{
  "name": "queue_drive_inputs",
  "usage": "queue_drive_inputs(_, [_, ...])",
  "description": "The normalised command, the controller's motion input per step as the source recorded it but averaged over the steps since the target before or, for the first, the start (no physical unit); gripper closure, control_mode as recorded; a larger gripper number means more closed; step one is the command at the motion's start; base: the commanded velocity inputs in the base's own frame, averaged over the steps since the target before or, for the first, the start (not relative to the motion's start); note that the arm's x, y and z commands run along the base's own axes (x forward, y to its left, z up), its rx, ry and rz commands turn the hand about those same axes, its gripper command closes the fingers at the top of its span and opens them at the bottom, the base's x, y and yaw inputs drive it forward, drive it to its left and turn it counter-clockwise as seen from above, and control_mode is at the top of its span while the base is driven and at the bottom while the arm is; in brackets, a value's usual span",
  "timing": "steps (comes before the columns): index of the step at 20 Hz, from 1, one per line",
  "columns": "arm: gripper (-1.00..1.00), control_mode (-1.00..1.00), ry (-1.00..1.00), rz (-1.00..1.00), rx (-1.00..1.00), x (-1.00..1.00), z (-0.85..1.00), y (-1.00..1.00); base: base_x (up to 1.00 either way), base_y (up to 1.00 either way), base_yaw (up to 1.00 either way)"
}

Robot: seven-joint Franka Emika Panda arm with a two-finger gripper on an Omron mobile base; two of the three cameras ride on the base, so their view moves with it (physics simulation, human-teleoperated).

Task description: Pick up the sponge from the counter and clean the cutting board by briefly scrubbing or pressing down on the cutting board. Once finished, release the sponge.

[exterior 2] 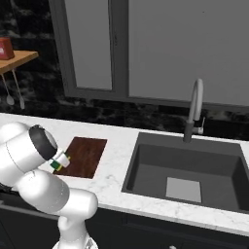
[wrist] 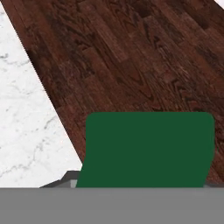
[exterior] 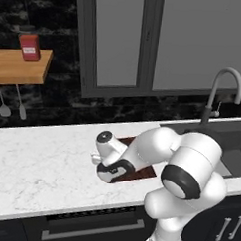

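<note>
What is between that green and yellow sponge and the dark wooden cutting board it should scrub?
Nothing visible. The green-topped yellow sponge sits in the gripper directly over the dark reddish-brown wooden cutting board, with bare wood ahead of it.

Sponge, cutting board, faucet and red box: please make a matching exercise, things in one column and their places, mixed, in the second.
Things:
1. sponge
2. cutting board
3. faucet
4. red box

Places:
A. behind the sink
B. on the wooden shelf
C. in the gripper, over the board
D. flat on the counter, left of the sink

Pairs: 1-C, 2-D, 3-A, 4-B
</note>
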Motion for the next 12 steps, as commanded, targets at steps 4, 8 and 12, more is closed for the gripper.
queue_drive_inputs(4, [1.00,-1.00,0.04,0.00,-0.03,-0.20,-0.09,-0.56,0.00,0.00,0.00])
queue_drive_inputs(8, [1.00,-1.00,0.00,0.00,-0.10,-0.34,-0.26,-0.40,0.00,0.00,0.00])
queue_drive_inputs(12, [1.00,-1.00,0.00,0.00,-0.04,-0.13,-0.10,-0.57,0.00,0.00,0.00])
